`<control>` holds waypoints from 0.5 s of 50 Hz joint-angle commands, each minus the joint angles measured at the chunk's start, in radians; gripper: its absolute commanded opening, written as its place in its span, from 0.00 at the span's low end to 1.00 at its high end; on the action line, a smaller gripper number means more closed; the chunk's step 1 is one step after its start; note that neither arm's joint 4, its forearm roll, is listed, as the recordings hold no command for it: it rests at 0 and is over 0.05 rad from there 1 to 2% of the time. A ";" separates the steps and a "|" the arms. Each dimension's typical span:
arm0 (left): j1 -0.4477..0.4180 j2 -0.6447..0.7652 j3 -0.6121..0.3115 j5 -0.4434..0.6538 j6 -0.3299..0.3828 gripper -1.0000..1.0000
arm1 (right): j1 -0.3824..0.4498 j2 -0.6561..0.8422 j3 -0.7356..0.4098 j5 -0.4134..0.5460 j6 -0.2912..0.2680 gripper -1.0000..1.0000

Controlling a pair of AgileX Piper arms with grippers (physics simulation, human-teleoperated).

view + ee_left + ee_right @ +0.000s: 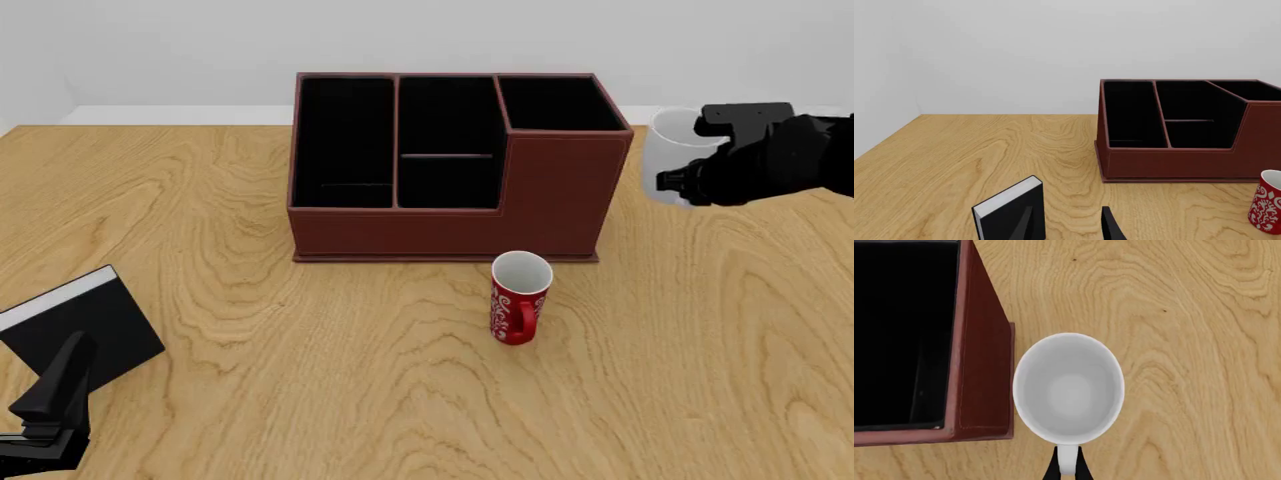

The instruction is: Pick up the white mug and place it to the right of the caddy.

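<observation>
The white mug [671,148] is just to the right of the caddy [547,200], beside its taller section. My right gripper [683,182] is shut on the mug's loop handle. In the right wrist view I look straight down into the empty white mug [1069,387], with a dark finger on each side of its handle, and the caddy's wall [981,365] is close beside it. Whether the mug rests on the table I cannot tell. My left gripper [47,400] is open and empty at the near left, far from the mug; its fingers [1110,226] show in the left wrist view.
A red mug with white swirls [519,298] stands in front of the caddy [1174,160], and shows at the edge of the left wrist view [1267,200]. A black book-like box with a white edge [80,325] stands next to my left gripper [1066,230].
</observation>
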 commanded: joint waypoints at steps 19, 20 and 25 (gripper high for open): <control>0.000 0.000 0.000 0.000 0.000 1.00 | 0.011 0.063 0.031 -0.067 0.010 0.00; 0.000 0.000 0.000 0.000 0.000 1.00 | 0.011 0.066 0.032 -0.070 0.012 0.00; 0.000 0.000 0.000 0.000 0.000 1.00 | 0.014 0.076 0.039 -0.082 0.015 0.00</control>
